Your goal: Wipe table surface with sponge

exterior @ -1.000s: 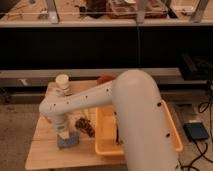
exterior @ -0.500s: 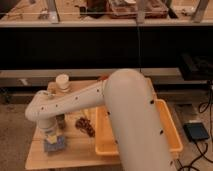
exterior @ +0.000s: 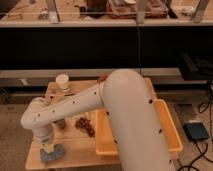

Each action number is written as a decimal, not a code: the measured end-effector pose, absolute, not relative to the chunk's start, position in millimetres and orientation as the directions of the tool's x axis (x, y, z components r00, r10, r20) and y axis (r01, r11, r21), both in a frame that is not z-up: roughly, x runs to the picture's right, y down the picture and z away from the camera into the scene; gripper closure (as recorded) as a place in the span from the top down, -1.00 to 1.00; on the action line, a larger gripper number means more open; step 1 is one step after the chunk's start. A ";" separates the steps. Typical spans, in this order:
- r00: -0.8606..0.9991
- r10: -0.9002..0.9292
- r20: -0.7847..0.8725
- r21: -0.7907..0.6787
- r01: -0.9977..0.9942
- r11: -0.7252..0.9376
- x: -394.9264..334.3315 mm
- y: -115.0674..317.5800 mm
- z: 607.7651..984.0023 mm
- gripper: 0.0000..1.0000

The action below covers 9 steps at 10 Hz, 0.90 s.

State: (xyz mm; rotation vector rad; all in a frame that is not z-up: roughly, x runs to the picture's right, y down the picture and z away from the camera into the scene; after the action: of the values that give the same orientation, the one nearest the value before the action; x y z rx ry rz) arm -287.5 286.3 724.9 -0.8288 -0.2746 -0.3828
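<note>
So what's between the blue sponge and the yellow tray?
In the camera view, only bare light tan wooden tabletop lies between the small blue-grey sponge and the yellow-orange plastic tray. The brown crumbly pile sits farther back. The tool is on the sponge.

blue-grey sponge (exterior: 52,154) under claw (exterior: 48,147), tan table surface (exterior: 75,146)

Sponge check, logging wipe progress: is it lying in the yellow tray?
No, the sponge lies on the table near its front left corner, under the gripper, left of the tray.
</note>
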 end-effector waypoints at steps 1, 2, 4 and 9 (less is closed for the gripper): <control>0.899 -0.213 0.382 -0.676 0.429 0.599 -277.4 295.4 721.9 -1.00; 0.902 -0.207 0.380 -0.686 0.425 0.590 -270.5 300.5 720.8 -1.00; 0.917 -0.187 0.353 -0.708 0.392 0.587 -248.7 307.0 719.2 -1.00; 0.969 -0.141 0.202 -0.719 0.245 0.651 -194.6 272.7 750.7 -1.00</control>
State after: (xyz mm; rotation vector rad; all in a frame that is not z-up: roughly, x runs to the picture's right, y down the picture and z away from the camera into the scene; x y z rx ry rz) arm -194.6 272.7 750.7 -0.8343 -0.1326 -0.2194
